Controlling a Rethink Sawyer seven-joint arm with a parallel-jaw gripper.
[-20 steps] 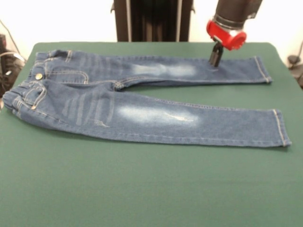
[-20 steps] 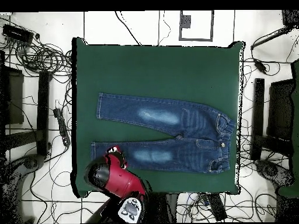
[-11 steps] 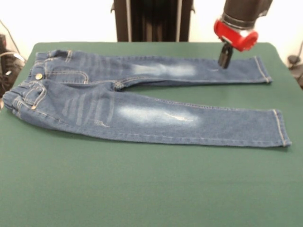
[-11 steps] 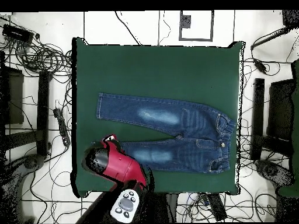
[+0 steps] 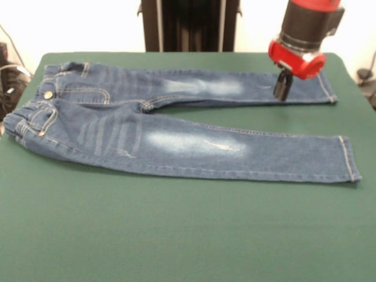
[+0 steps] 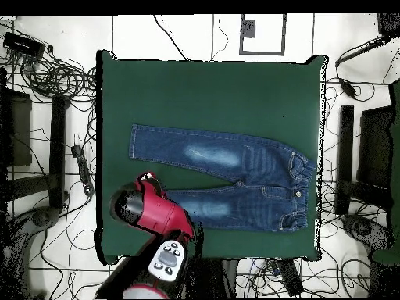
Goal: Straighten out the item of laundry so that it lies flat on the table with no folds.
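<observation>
The item of laundry, small blue jeans (image 5: 176, 141), lies spread on the dark green table (image 5: 176, 235) with its waistband at the left and both legs running right. The legs look smooth; the waistband end is slightly bunched. My gripper (image 5: 282, 88) hangs under a red wrist, just over the far leg near its hem, with its dark fingers together and no cloth between them. From overhead the jeans (image 6: 226, 176) lie mid-table (image 6: 211, 94), waistband to the right, and the red arm (image 6: 152, 215) covers the hem end of the lower leg and hides the gripper.
Cables and dark stands (image 6: 47, 78) crowd the floor around the table on all sides. A tangle of cables (image 5: 9, 76) sits off the table's left edge in the front view. Wide bare green cloth lies in front of the jeans.
The gripper has shifted right along the far leg toward its hem and come slightly lower in the front view. The jeans have not moved.
</observation>
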